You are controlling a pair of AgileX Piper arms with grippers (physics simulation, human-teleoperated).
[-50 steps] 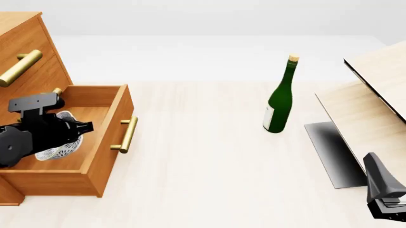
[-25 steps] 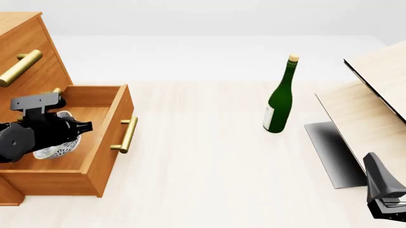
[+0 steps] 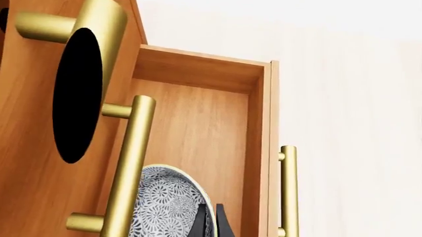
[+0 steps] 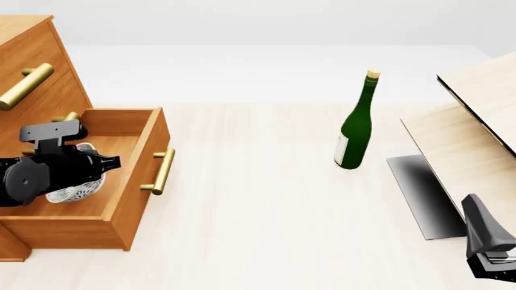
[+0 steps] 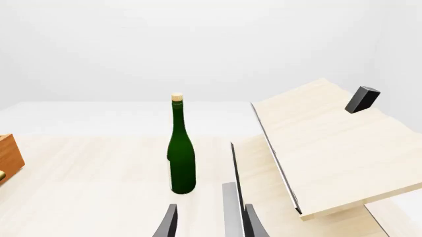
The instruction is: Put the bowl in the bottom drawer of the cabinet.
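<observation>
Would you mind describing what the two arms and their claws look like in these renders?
Both are matte black with no visible cables or markings. The left arm has a rounded cylindrical wrist housing topped by a flat black bracket. The right claw has thin, tapering dark grey fingers; in the front view it appears as a black wedge-shaped body.

Pale wood-grain table [image 4: 266, 223] under even, diffuse light. Plain white backdrop [image 5: 197, 44], no visible walls or windows. Pale boards [image 4: 472, 130] with black panel [image 4: 419, 193] lean at right.
</observation>
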